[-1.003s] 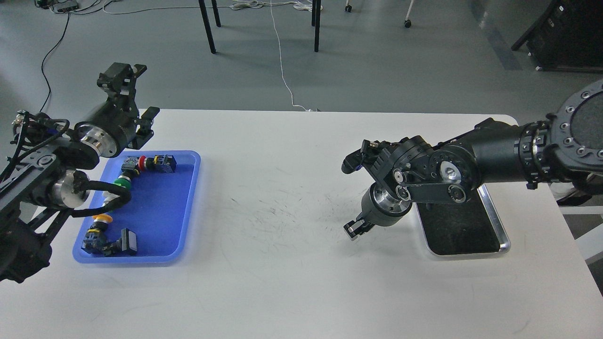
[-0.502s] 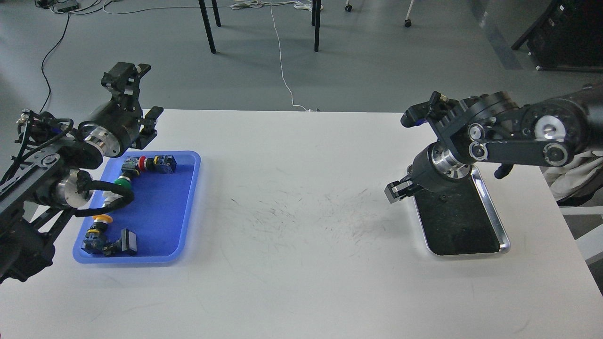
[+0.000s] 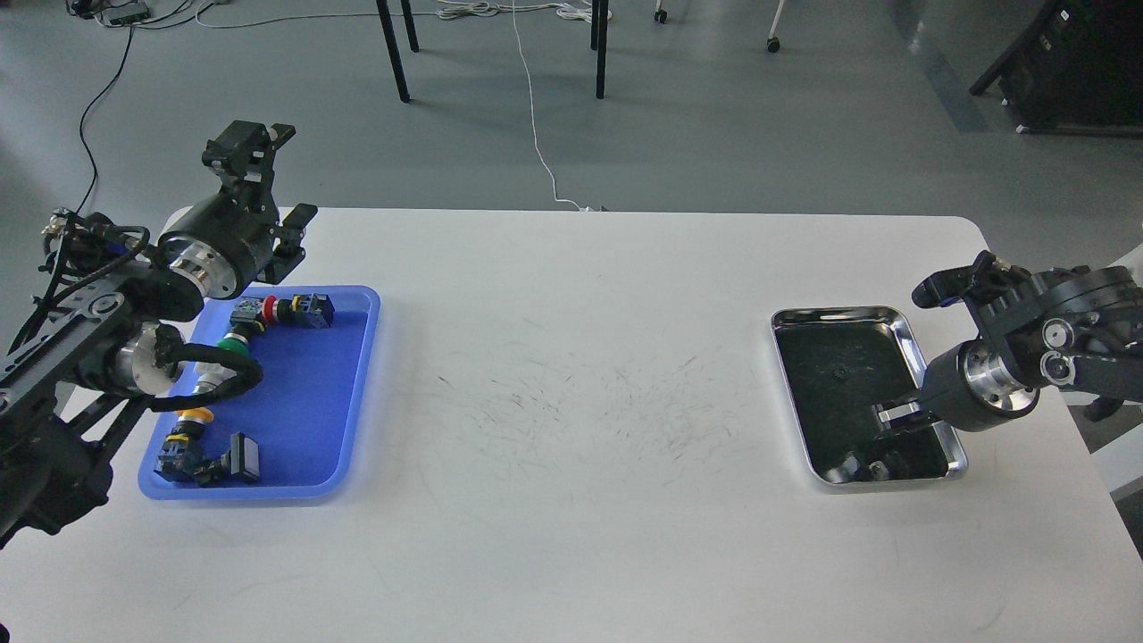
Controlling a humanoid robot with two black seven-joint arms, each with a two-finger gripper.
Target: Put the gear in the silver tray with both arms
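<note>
1. The white table point(image 3: 571, 375) carries two trays, well apart: the blue tray point(image 3: 295, 393) at the left and the silver tray point(image 3: 915, 353) at the right.
2. The silver tray lies flat near the table's right edge, with its long side running near to far. Its dark floor is scratched and reflective. At the near end, dark shapes show on the floor; they are reflections of the gripper.
3. No gear can be identified with certainty in the silver tray or in either gripper.
4. The blue tray holds several push-button switch parts: a red-capped one point(image 3: 284, 310) at the far end, a green-capped one point(image 3: 234, 344) just nearer, a yellow-capped one point(image 3: 192, 417) toward the near left, and a black block with a pale face point(image 3: 243, 455) at the near end.
5. The left gripper point(image 3: 263, 179) is raised above the far left corner of the table, beyond the blue tray's far edge. Its fingers stand clearly apart and hold nothing.
6. The right arm enters from the right edge. The right gripper point(image 3: 896, 416) points left over the near right part of the silver tray. A pale finger tip shows above the tray floor; the two fingers cannot be told apart, so their state cannot be determined.
7. The table surface between the trays shows fine dark scuff marks point(image 3: 589, 402).
</note>
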